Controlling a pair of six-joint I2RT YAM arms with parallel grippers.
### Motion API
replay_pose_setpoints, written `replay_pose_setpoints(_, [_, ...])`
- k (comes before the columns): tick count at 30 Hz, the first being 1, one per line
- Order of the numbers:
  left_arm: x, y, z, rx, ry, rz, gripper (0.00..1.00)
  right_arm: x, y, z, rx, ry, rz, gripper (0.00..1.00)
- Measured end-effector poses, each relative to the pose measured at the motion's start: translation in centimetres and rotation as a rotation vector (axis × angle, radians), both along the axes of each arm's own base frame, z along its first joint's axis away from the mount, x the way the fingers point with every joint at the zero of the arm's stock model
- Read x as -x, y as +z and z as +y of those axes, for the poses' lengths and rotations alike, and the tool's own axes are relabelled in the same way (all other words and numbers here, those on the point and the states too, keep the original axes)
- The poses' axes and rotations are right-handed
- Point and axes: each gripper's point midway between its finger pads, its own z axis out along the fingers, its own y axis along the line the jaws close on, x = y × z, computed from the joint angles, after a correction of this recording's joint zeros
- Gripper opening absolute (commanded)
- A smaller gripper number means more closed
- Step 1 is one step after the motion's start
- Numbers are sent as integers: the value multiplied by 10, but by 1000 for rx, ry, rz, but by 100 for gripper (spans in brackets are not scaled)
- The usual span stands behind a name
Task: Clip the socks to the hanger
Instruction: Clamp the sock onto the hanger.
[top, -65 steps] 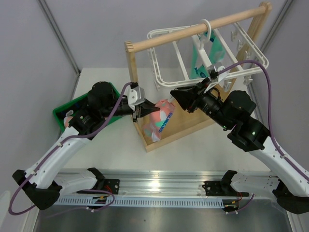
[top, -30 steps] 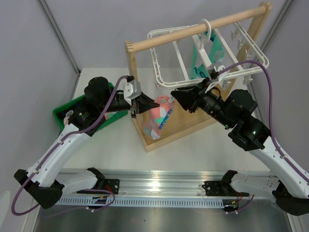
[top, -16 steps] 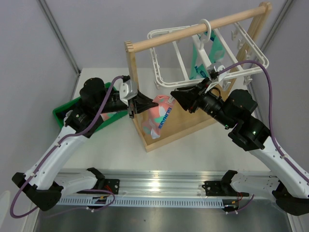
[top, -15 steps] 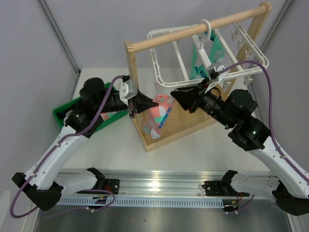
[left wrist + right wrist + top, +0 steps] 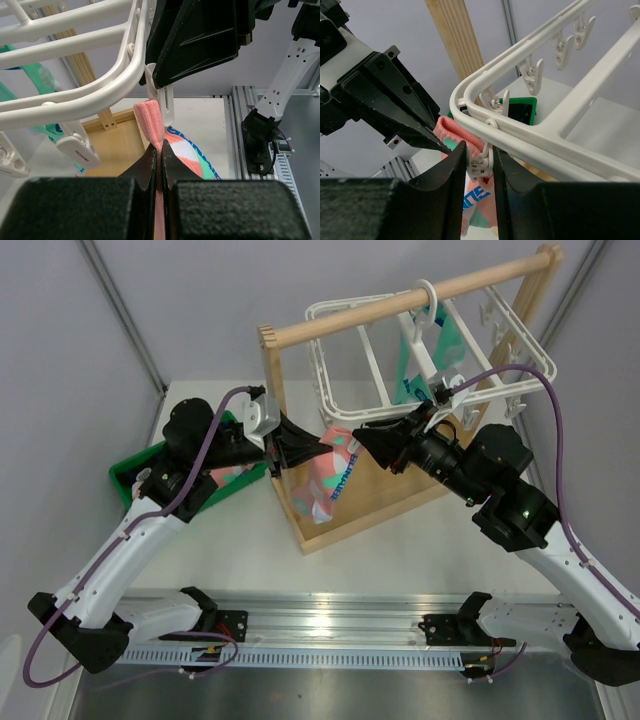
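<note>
My left gripper (image 5: 318, 443) is shut on the cuff of a salmon-pink sock (image 5: 333, 472) and holds it up at the near left corner of the white hanger (image 5: 330, 390). In the left wrist view the sock's folded cuff (image 5: 152, 120) rises from my shut left gripper (image 5: 159, 152) and touches a white clip (image 5: 167, 102). My right gripper (image 5: 362, 440) is shut on that clip (image 5: 482, 165), squeezing it; the right wrist view shows my right gripper (image 5: 479, 150) with the pink cuff (image 5: 455, 131) pressed against the clip. I see black socks in the green bin.
The hanger hangs from the rod of a light wooden rack (image 5: 400, 302), whose post (image 5: 455, 40) stands close behind my grippers. A teal-green sock (image 5: 415, 370) hangs on the hanger's far side. A green bin (image 5: 140, 465) sits at the table's left.
My left gripper has lifted the pink sock up, bringing its cuff to the clip. My right gripper has stayed on the clip.
</note>
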Motion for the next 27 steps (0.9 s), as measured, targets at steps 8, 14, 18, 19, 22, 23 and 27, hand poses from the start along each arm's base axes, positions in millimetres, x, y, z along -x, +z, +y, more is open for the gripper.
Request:
replay_pose_setpoints(8, [0,9,-1,33,-2,-8,1,2,1,1,-5,10,4,76])
replay_pose_setpoints(14, [-2,6,-1,40,7,-13,9,9,1,-1,-2,26,6,100])
replay_pose_setpoints(18, [-6,-2,1,36,40,2,17,14,5,-8,-12,22,0,99])
replay_pose_setpoints(19, [-6,-3,2,36,50,4,21,15,5,-9,-12,22,-1,100])
replay_pose_setpoints(22, [-10,-3,8,44,104,19,44,19,8,-16,-16,14,-3,99])
replay_pose_setpoints(23, [-12,-2,11,49,128,29,58,20,8,-19,-17,8,-3,99])
replay_pose_setpoints(27, [-19,6,26,84,248,65,80,21,6,-34,-11,-44,10,95])
